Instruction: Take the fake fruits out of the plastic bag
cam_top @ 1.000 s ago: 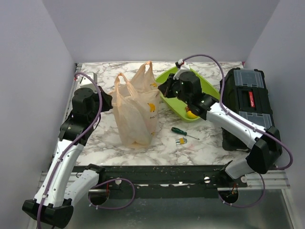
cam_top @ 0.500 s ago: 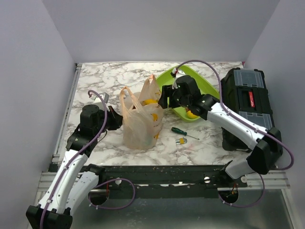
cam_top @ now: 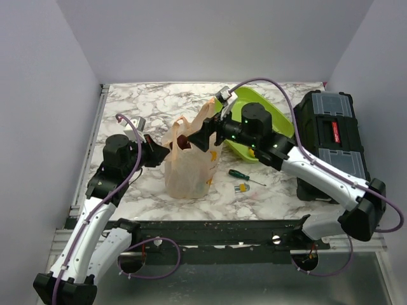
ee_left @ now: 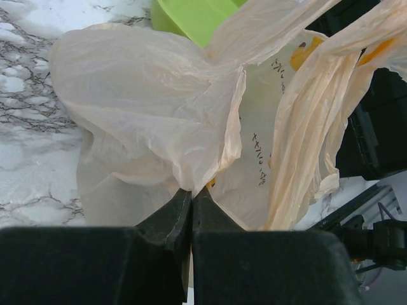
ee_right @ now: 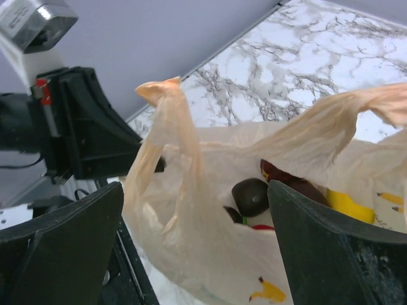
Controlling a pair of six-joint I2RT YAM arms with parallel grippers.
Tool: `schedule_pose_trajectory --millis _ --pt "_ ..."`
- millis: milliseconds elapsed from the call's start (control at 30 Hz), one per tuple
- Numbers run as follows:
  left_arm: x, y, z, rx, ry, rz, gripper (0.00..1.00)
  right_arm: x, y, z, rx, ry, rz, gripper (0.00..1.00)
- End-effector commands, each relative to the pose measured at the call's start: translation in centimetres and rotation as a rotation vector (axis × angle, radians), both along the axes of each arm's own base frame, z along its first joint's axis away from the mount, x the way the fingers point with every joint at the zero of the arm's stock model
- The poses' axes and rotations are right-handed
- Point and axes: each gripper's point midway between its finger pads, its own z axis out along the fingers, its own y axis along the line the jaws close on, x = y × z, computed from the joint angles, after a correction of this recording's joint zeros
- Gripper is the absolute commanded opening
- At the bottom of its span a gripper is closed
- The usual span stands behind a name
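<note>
The peach plastic bag [cam_top: 187, 168] stands on the marble table with its mouth pulled open. My left gripper [cam_top: 163, 153] is shut on a fold of the bag's left rim; in the left wrist view its fingertips [ee_left: 192, 190] pinch the thin film [ee_left: 140, 114]. My right gripper [cam_top: 198, 138] hovers open at the bag's mouth, and in its wrist view the gripper [ee_right: 196, 187] has wide-set jaws that frame the opening with nothing between them. Inside the bag [ee_right: 210, 254] I see a dark plum [ee_right: 250, 196], a dark red fruit [ee_right: 289, 180] and a yellow piece [ee_right: 346, 204].
The lime-green tray [cam_top: 270, 114] lies behind the right arm. A green-handled screwdriver [cam_top: 245, 175] and a small yellow-green object [cam_top: 241, 187] lie right of the bag. A black toolbox [cam_top: 331, 136] fills the right side.
My right gripper let go of the bag's right rim and swung left to the bag's mouth. My left arm drew the bag's rim nearer and lower, spreading the mouth.
</note>
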Motion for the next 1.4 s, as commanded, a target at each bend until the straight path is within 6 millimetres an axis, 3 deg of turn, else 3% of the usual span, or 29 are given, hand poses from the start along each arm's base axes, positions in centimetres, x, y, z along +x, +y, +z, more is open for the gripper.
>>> schedule_pose_trajectory --millis 0,100,167,233,300,400,467,533,700,767,867,933,1067,1200,1367 --pt "0.0 -0.5 0.9 -0.004 -0.028 -0.044 0.00 2.2 2.4 1.3 0.107 0.000 -0.026 0.98" --pt "0.2 -0.6 0.9 -0.002 -0.019 -0.048 0.00 2.6 3.9 1.0 0.112 0.012 0.013 0.93" --pt "0.6 -0.5 0.7 0.001 -0.003 -0.032 0.00 1.3 5.1 0.8 0.103 0.023 0.121 0.73" --pt "1.1 0.0 0.3 0.007 0.031 0.013 0.00 -1.7 5.8 0.9 0.135 0.032 0.286 0.45" --pt "1.9 0.8 0.0 0.012 0.068 0.087 0.00 -4.7 5.7 1.2 0.167 0.057 0.406 0.24" --pt "3.1 1.3 0.2 0.001 0.103 0.156 0.00 -9.7 5.9 0.3 0.124 0.089 0.515 0.15" --pt "3.7 0.6 0.8 -0.031 0.103 0.137 0.00 -13.3 6.3 -1.4 0.080 0.121 0.570 0.12" --pt "4.0 0.1 1.2 -0.055 0.105 0.116 0.00 -15.7 6.6 -4.1 0.033 0.135 0.540 0.12" --pt "4.1 -0.7 0.7 -0.059 0.114 0.063 0.00 -17.1 5.8 -13.1 -0.082 0.166 0.323 0.17" --pt "3.8 -0.7 0.1 -0.023 0.106 0.032 0.00 -16.3 5.1 -17.5 -0.145 0.184 0.228 0.23" --pt "3.0 0.2 -0.8 0.051 0.098 0.029 0.00 -13.7 4.1 -23.5 -0.296 0.234 0.043 0.24" --pt "2.6 0.7 -1.2 0.095 0.073 0.023 0.00 -13.2 3.8 -25.4 -0.344 0.279 -0.020 0.24" --pt "2.0 1.3 -2.1 0.141 0.050 0.020 0.00 -14.0 3.9 -25.1 -0.292 0.300 0.013 0.34" --pt "1.5 1.0 -2.8 0.145 0.059 -0.014 0.00 -14.1 3.1 -24.2 -0.314 0.284 0.017 0.63" --pt "1.0 0.6 -3.5 0.150 0.063 -0.059 0.00 -14.1 2.7 -19.7 -0.233 0.251 0.024 0.81"
